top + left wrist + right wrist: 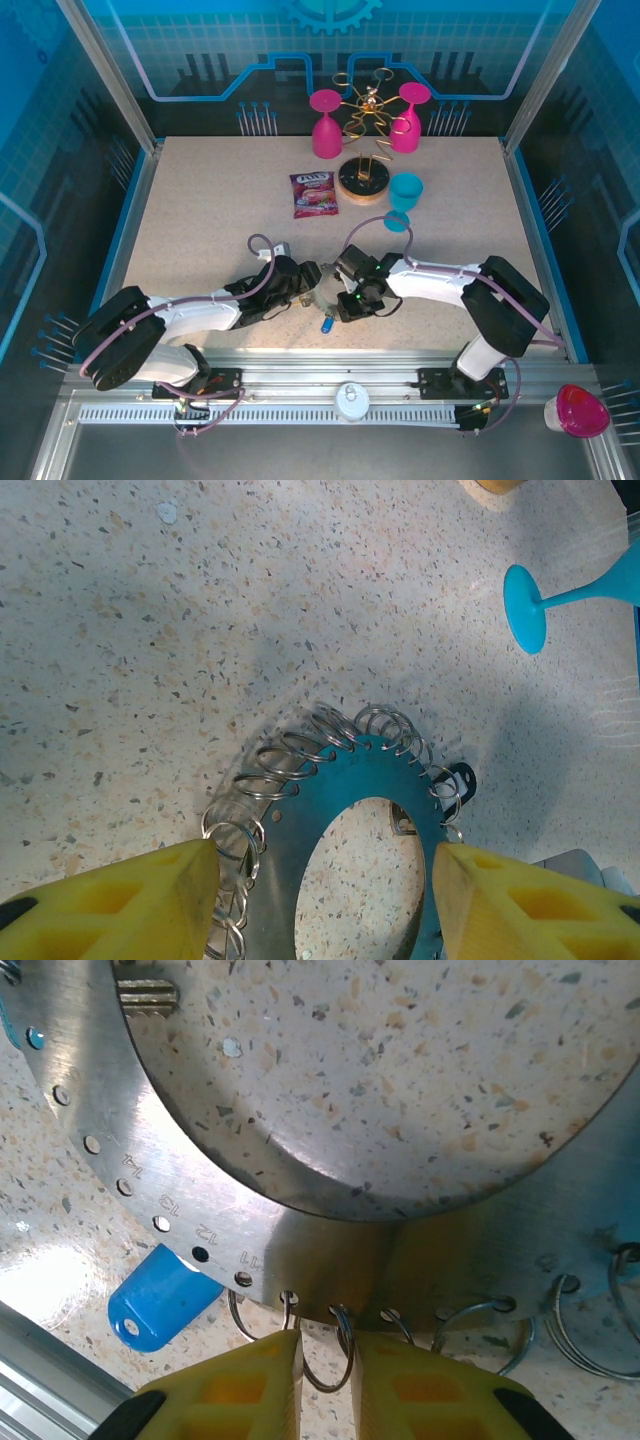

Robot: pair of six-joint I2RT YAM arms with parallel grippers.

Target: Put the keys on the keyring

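Meeting over the keyring [340, 778], seen against the speckled table [150, 630], both arms are set for a threading step that looks barely begun. The left gripper [322, 855] straddles the keyring, its yellow fingers wide apart with one at each side of the rim. Whether they press the metal or merely bracket it cannot be told. On the opposite side of the keyring, the right gripper [327, 1360] has its fingers almost together on a single wire loop [324, 1388] hanging from the rim, apparently nipping it. A blue-tagged key [165, 1295] sits just outside the keyring's rim, near that loop, the hole in its tag seemingly empty. A bare metal key blade [148, 996] shows at the inner edge of the keyring, and a small black tag [462, 778] touches the outer rim. Whether either is hooked on is unclear. Every loop seen plainly along the rim carries nothing. By this evidence most of the job lies ahead: the loop must be opened, the blue-tagged key fed on, and the others follow.
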